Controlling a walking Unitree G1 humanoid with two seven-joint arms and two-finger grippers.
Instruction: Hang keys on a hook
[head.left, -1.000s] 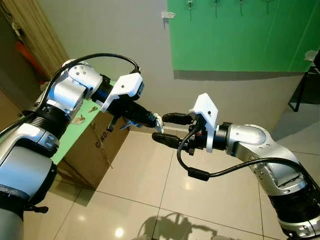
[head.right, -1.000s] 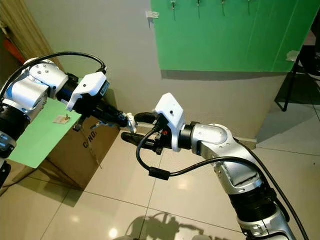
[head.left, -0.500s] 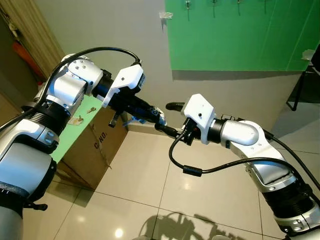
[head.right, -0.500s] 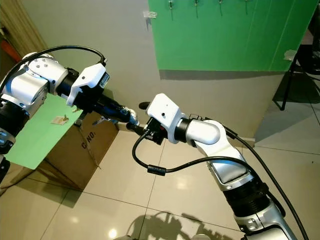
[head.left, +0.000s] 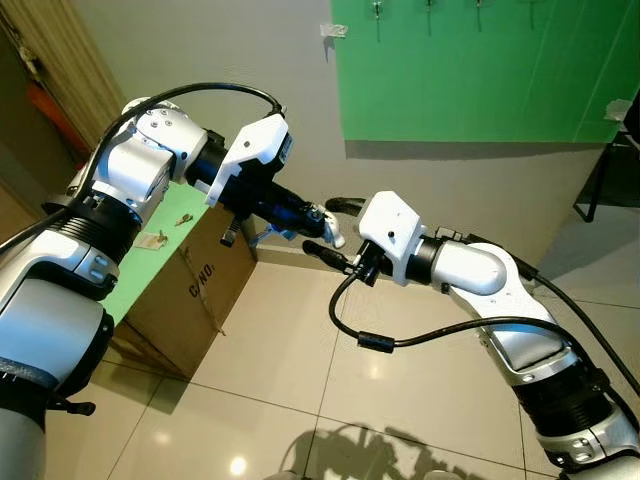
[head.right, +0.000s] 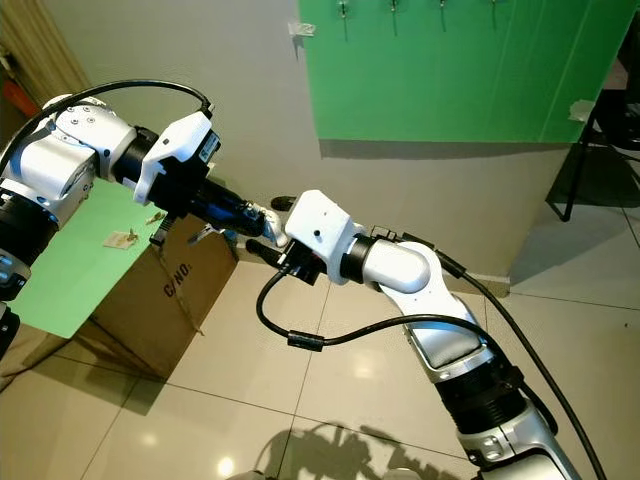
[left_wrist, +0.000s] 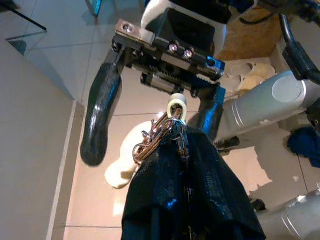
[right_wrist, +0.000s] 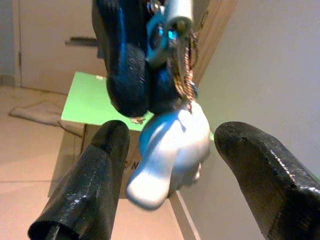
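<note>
A bunch of copper-coloured keys (left_wrist: 160, 137) with a white charm (head.left: 331, 230) hangs from my left gripper (head.left: 318, 216), which is shut on the key ring. My right gripper (head.left: 334, 228) faces it from the right and is open. Its two black fingers (right_wrist: 90, 195) stand on either side of the white charm (right_wrist: 170, 150) without touching it. In the left wrist view the right gripper's fingers (left_wrist: 100, 117) frame the keys from behind. Several small hooks (head.left: 428, 8) hang on a green board (head.left: 470, 70) high on the wall, far above both grippers.
A cardboard box (head.left: 185, 290) topped with a green sheet (head.left: 150, 270) stands at the left, with small items (head.left: 152, 239) on it. A piece of white tape sits at the left edge of the green board. A black stand (head.left: 610, 170) is at the far right. Tiled floor lies below.
My right gripper has moved left towards the left gripper and turned, so its open fingers now straddle the white charm. The left gripper has kept its hold on the keys.
</note>
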